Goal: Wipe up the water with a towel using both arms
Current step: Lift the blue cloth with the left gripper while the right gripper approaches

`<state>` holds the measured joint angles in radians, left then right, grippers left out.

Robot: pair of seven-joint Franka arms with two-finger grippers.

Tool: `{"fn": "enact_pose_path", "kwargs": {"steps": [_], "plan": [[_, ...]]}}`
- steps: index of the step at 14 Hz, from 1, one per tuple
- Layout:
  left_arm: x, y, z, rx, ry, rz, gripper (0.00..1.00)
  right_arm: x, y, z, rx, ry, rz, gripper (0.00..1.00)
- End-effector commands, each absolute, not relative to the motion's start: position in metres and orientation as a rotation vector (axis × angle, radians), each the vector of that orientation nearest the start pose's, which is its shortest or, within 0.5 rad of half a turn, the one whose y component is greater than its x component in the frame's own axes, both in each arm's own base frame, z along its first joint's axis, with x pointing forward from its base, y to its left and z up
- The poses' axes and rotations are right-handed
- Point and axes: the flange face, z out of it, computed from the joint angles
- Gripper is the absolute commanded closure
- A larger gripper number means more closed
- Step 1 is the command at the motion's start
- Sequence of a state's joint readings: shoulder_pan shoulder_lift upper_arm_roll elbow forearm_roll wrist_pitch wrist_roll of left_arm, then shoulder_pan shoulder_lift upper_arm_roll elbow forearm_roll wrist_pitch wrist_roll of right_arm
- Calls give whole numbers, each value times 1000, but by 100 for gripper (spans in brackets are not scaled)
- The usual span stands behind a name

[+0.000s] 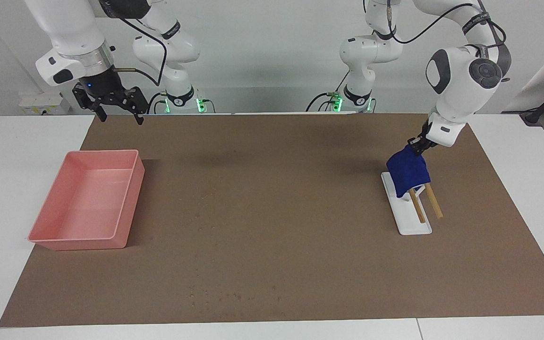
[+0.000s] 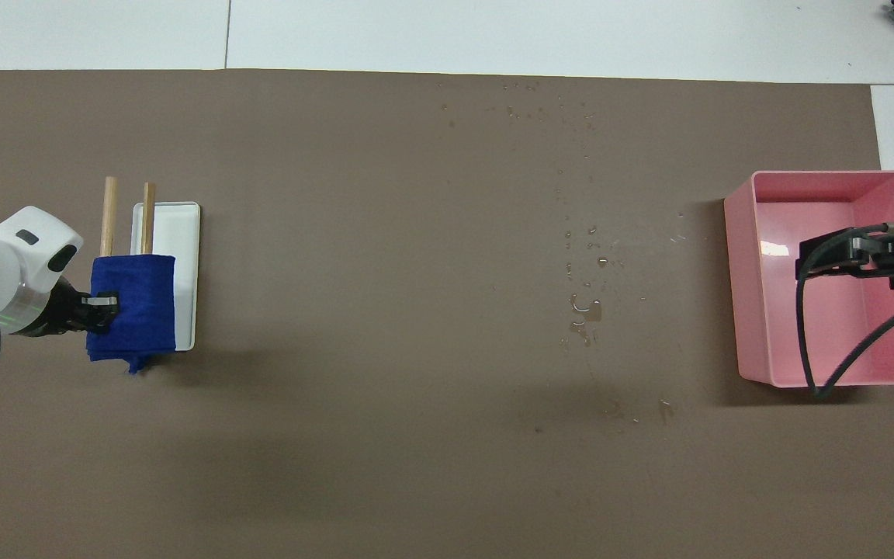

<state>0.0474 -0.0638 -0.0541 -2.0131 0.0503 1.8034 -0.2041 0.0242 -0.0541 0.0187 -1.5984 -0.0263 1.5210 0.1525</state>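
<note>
A dark blue towel (image 1: 408,173) (image 2: 133,307) hangs over two wooden rods of a white rack (image 1: 407,212) (image 2: 175,233) at the left arm's end of the brown mat. My left gripper (image 1: 416,148) (image 2: 103,303) is shut on the towel's top edge, pinching it from above. Water (image 2: 585,309) lies as a scatter of tiny droplets on the mat, between the rack and the pink bin, with more droplets (image 1: 220,296) farther from the robots. My right gripper (image 1: 117,114) (image 2: 854,256) hangs open in the air over the pink bin, holding nothing.
A pink rectangular bin (image 1: 89,200) (image 2: 831,279) stands at the right arm's end of the brown mat (image 1: 272,226). White table surface (image 1: 12,160) borders the mat. The right arm's black cable (image 2: 843,341) loops over the bin in the overhead view.
</note>
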Motion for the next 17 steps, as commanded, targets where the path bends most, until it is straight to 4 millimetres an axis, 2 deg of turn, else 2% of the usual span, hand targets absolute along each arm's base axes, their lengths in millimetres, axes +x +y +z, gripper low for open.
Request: {"fn": "enact_pose_path", "kwargs": {"steps": [1,4,11,15,17], "plan": [[528,-3,487,-3068,-331,250,100,525,36,640,-3158,110,24,0],[531,-8,515,-3050,-459,243,100,525,50,641,-3120,190,16,0],[532,-17,593,-3074,-705,220,100,533,85,640,-2962,547,1,0],[527,-59,620,-3054,-850,204,100,546,96,637,-2809,780,27,0],[527,-69,632,-3038,-1043,202,100,548,109,639,-2728,880,41,0]]}}
